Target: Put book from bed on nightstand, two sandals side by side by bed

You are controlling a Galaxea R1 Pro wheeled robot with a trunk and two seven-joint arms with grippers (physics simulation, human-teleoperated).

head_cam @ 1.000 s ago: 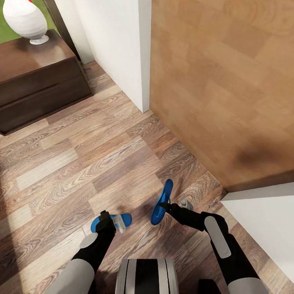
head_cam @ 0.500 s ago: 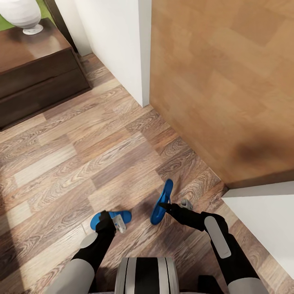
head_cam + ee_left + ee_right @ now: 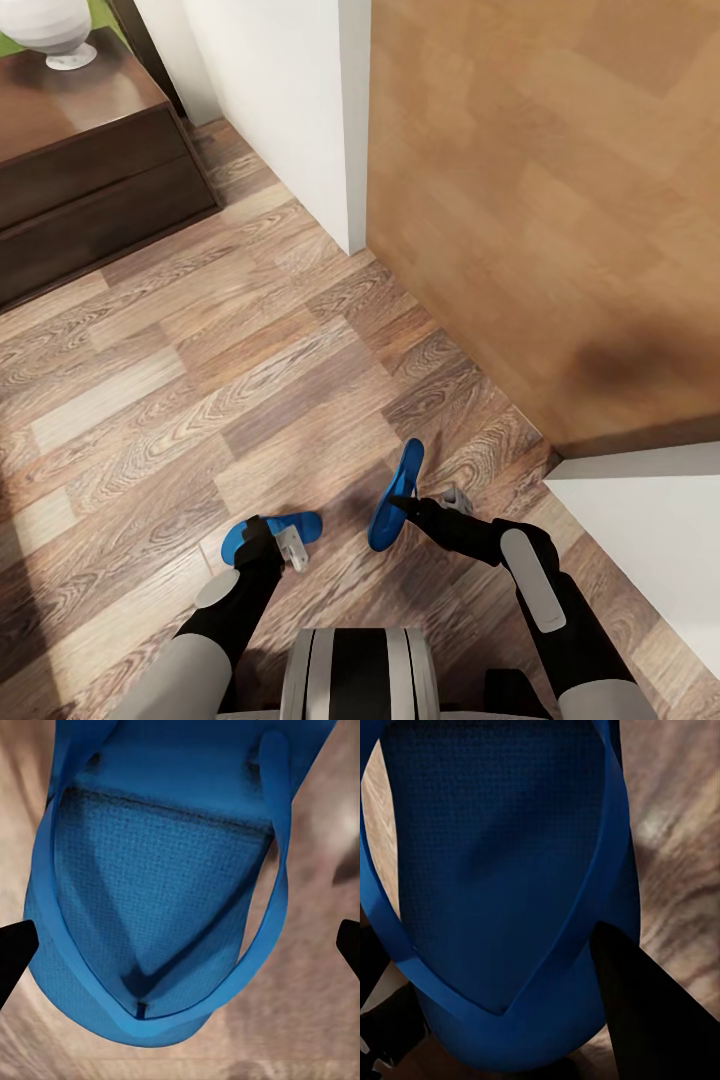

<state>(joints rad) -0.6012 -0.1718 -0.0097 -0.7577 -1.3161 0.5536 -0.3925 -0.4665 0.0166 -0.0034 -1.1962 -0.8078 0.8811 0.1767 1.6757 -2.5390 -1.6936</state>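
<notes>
Setting: wood-plank floor (image 3: 200, 370) of a room, with a white wall corner (image 3: 300, 120) ahead and a tan wooden panel (image 3: 540, 200) to the right; neither bed nor book can be made out here.
Far left: a dark-brown cabinet with drawers (image 3: 80, 190) and a glossy top that carries a white vase (image 3: 50, 25); whether it is a nightstand I cannot tell.
Left sandal (image 3: 272, 532): bright blue, carried roughly level just above the floor, near the robot's base on the left.
Right sandal (image 3: 396, 496): bright blue, carried on edge, toe pointing back toward the robot, just right of the other and apart from it.
Left end effector (image 3: 278, 545): clenched on the left sandal in the head view; in the left wrist view the dark fingertips (image 3: 15, 956) stand wide at either side of the sole (image 3: 150, 915), so how firm the hold is I cannot tell.
Right end effector (image 3: 408, 505): grasping the right sandal, one dark finger (image 3: 649, 1009) pressed against the sole's rim (image 3: 510, 892) by the strap.
Handling: likely light, soft foam with a textured sole, so it should bend rather than slip; the thin straps look floppy.
Where to hold: across the sole's edge near the toe post seems surest; a strap alone would let the sandal swing.
Progress: both sandals are lifted, neither yet set beside the bed; the book step is not visibly done.
Risk: the right sandal, being on edge, would need turning flat before it is put down.
</notes>
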